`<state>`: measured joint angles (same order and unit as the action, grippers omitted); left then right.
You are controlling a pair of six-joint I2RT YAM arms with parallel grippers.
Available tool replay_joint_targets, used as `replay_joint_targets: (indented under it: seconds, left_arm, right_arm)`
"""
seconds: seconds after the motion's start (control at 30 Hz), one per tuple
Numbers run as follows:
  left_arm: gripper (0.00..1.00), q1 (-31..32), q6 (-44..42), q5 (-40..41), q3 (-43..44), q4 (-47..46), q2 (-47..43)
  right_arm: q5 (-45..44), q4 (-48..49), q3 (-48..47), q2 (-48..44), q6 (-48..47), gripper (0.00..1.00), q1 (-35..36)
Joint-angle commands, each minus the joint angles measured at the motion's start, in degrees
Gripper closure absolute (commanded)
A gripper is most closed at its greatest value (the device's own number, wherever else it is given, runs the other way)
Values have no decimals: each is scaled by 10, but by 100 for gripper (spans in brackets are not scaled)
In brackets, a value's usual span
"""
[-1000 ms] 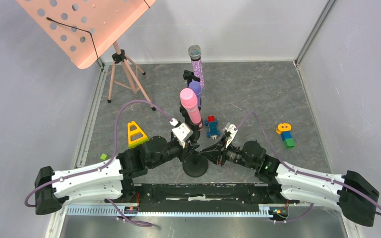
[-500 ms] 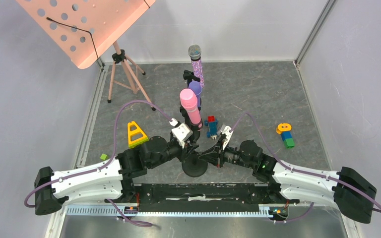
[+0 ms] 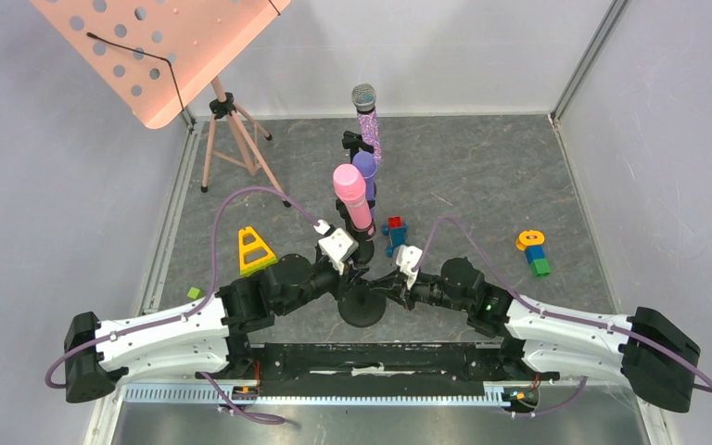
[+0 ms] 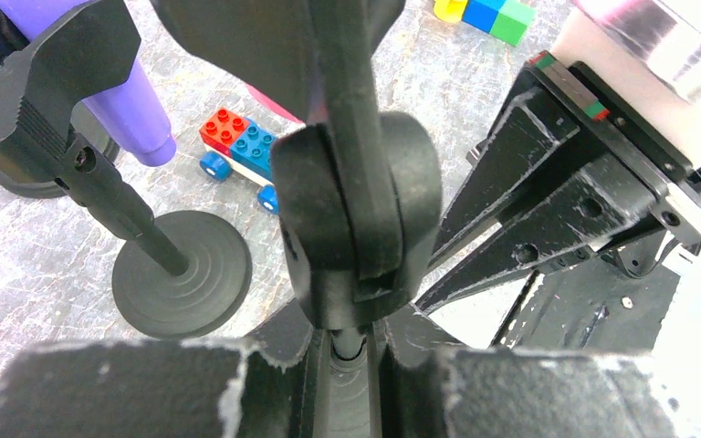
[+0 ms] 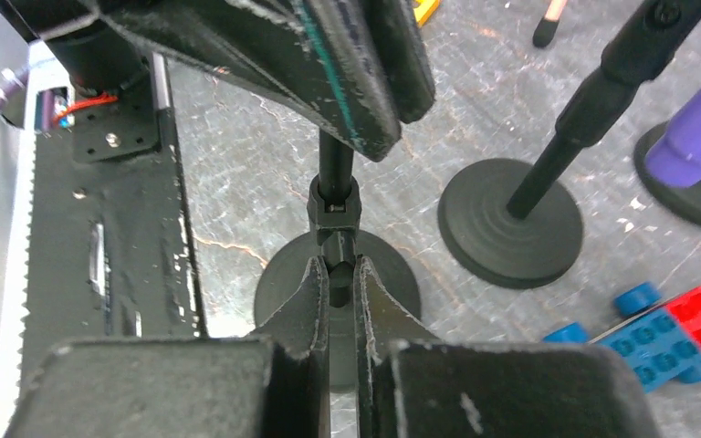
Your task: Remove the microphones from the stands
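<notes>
Nearest the arm bases, the stand [image 3: 364, 311] sits on its round black base on the table [image 3: 491, 176], between the two arms. The right gripper [image 5: 339, 278] reaches in from the right, its fingers pressed together on the stand's thin pole, partway up, just below its collar. The left gripper [image 4: 348, 339] is clamped on the same pole higher up, right under the clip joint. The pink microphone [image 3: 352, 195] sits in the clip at the top of this stand, head up and leaning slightly. Just behind are a toy car [image 3: 395, 236] and a yellow triangle [image 3: 254, 250], then a purple microphone [image 3: 364, 169] and, farther back, a glittery microphone [image 3: 367, 119], both upright. A stack of blocks [image 3: 535, 252] lies to the right, and a pink music stand [image 3: 162, 46] rises at the far left
</notes>
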<state>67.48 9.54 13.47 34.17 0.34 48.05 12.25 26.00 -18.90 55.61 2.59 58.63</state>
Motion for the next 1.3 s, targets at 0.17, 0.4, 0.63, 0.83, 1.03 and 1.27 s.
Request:
replay_joint_targets:
  seconds: [0.17,0.4,0.63,0.83,1.03,1.27]
  left_arm:
    - [98,3,2,-10,5,-62,-12]
    - [98,3,4,-14,7,-67,-3]
    - [98,3,8,-14,5,-74,-2]
    - [98,3,5,-14,3,-76,0]
    - [98,3,5,-16,-3,-77,0]
    - [97,4,16,-27,-30,-88,-9]
  right_arm:
    - [-3,-16,-6,-9,-244,100,-1]
    - [15,11,16,-17,-305,99,1]
    - [26,33,20,-8,-274,83,2]
    - [-9,56,68,-53,-183,58,2]
    - [-114,13,64,-143,-88,52,2]
    - [-215,-125,-92,-201,50,40,2]
